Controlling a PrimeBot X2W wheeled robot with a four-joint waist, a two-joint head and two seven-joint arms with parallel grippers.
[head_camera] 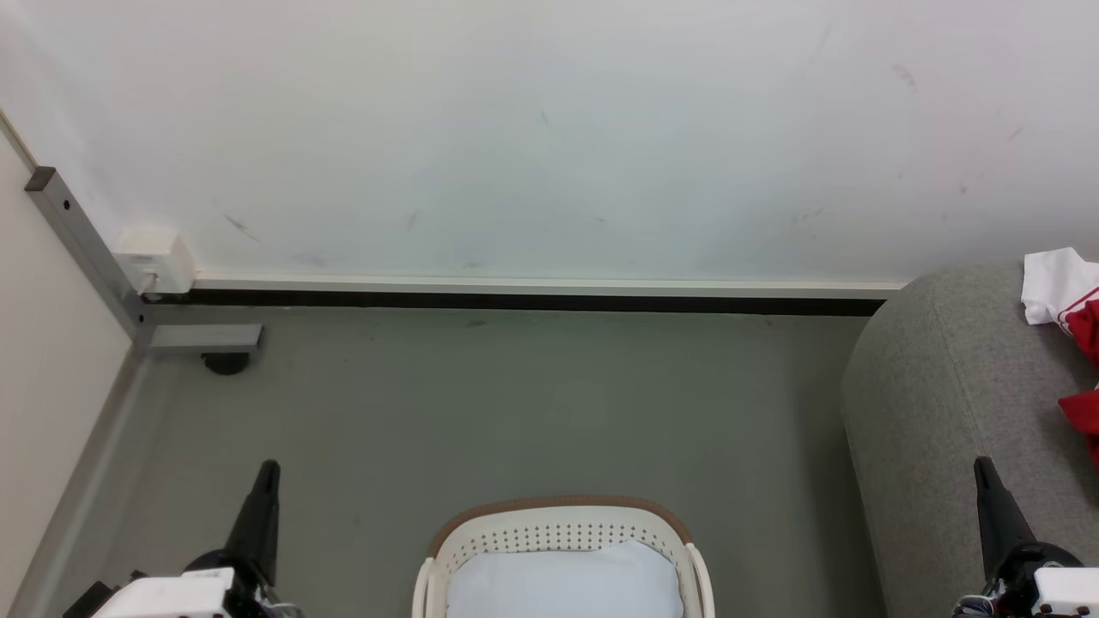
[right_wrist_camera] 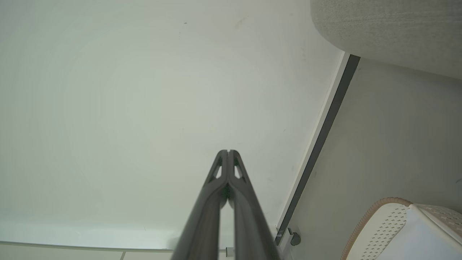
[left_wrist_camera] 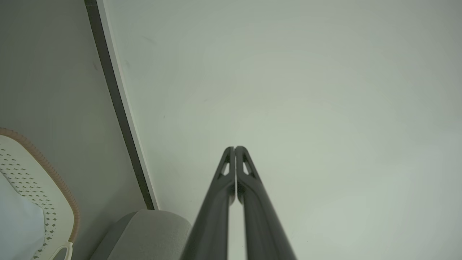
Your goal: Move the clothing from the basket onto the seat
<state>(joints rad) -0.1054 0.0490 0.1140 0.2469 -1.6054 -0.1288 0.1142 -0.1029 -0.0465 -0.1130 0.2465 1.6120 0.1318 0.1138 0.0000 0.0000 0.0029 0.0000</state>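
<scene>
The cream-white basket (head_camera: 562, 536) with a brown rim stands on the floor at the bottom centre, holding a pale white-blue pad (head_camera: 562, 584). Red clothing with white trim (head_camera: 1073, 318) lies on the grey sofa (head_camera: 936, 403) at the right edge. My left gripper (head_camera: 268, 470) is at the lower left, shut and empty, left of the basket. Over the sofa's front at the lower right is my right gripper (head_camera: 981, 468), shut and empty too. In the left wrist view the shut fingertips (left_wrist_camera: 234, 148) point at the wall, basket rim (left_wrist_camera: 54, 173) at the left. The right wrist view shows my other closed gripper (right_wrist_camera: 228, 152).
A white wall with a dark skirting strip (head_camera: 515, 300) runs across behind the grey floor. A grey metal frame (head_camera: 94, 257) with a white socket box (head_camera: 154, 262) and a black foot stands in the left corner. A pale panel borders the left side.
</scene>
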